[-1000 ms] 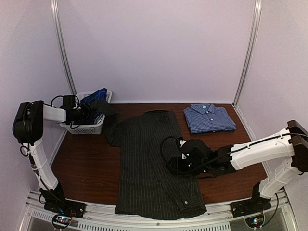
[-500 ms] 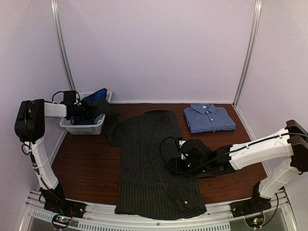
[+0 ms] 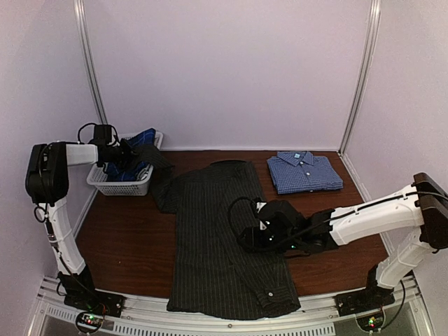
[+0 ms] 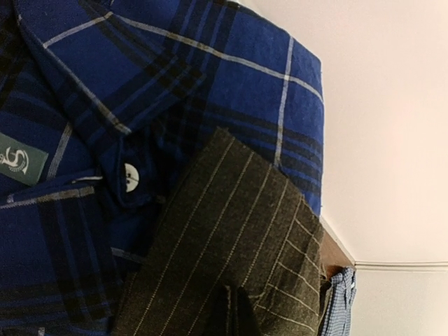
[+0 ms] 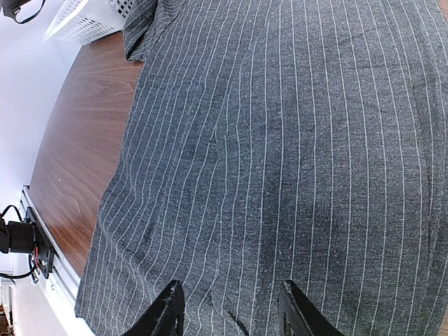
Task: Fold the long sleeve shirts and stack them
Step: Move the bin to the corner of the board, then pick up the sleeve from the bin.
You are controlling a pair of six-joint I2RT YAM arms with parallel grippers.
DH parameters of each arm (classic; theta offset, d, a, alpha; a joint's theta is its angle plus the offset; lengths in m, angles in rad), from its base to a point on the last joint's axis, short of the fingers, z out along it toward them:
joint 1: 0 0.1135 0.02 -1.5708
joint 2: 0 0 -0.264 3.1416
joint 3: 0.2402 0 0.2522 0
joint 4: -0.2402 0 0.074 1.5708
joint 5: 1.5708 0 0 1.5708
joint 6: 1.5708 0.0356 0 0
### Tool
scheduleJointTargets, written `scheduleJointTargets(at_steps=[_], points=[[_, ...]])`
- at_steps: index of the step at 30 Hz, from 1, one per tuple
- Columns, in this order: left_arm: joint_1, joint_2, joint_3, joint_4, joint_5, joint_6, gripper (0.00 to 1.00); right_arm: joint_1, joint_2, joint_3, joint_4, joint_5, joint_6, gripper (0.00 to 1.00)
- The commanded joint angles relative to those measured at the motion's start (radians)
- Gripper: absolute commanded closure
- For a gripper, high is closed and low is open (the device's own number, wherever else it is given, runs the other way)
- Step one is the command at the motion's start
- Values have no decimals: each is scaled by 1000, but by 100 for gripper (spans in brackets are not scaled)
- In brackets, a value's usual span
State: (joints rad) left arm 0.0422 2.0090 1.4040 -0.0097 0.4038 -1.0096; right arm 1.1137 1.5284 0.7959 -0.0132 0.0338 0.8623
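The charcoal pinstripe shirt [image 3: 210, 231] lies spread flat, collar toward the back wall. Its left sleeve reaches up over the rim of the white basket [image 3: 122, 185]. My left gripper [image 3: 130, 155] is at the basket, shut and empty just above that sleeve's cuff [image 4: 231, 231], which lies against the navy plaid shirt [image 4: 105, 105] in the basket. My right gripper [image 3: 249, 241] rests low over the pinstripe shirt's right half [image 5: 280, 140], open, with only flat cloth between its fingers [image 5: 171, 308]. The blue-and-white check shirt [image 3: 304, 171] lies folded at the back right.
The white mesh basket stands at the back left against the side wall, also showing in the right wrist view [image 5: 91, 17]. Bare wooden table [image 3: 119, 238] shows left of the spread shirt. The shirt's hem hangs near the front rail [image 3: 231, 325].
My left gripper is shut above the pinstripe cuff at the basket and has moved slightly to the right and toward the back wall. The right gripper has shifted a little to the left over the shirt.
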Motion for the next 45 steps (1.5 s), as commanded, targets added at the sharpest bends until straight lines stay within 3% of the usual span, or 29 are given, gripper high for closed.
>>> scheduleJointTargets(at_steps=[1, 5, 11, 15, 37, 40, 45], points=[[2, -16, 34, -38, -20, 107, 100, -6, 0, 11, -6, 8, -8, 53], [0, -69, -1, -64, -49, 160, 97, -6, -2, 8, -1, 6, -6, 53], [3, -195, -193, 30, -43, 79, 56, -6, -2, -3, 10, 2, -5, 53], [3, -221, -262, 103, -28, 15, 49, -6, 7, -3, 10, -4, -6, 53], [2, -51, -198, 260, 40, -169, 42, -6, -29, -40, 11, 0, 4, 53], [1, -44, -188, 276, 32, -177, 43, -6, -35, -44, 10, 1, 6, 53], [1, -52, -183, 294, 12, -182, 54, -6, -36, -45, 10, 0, 9, 53]])
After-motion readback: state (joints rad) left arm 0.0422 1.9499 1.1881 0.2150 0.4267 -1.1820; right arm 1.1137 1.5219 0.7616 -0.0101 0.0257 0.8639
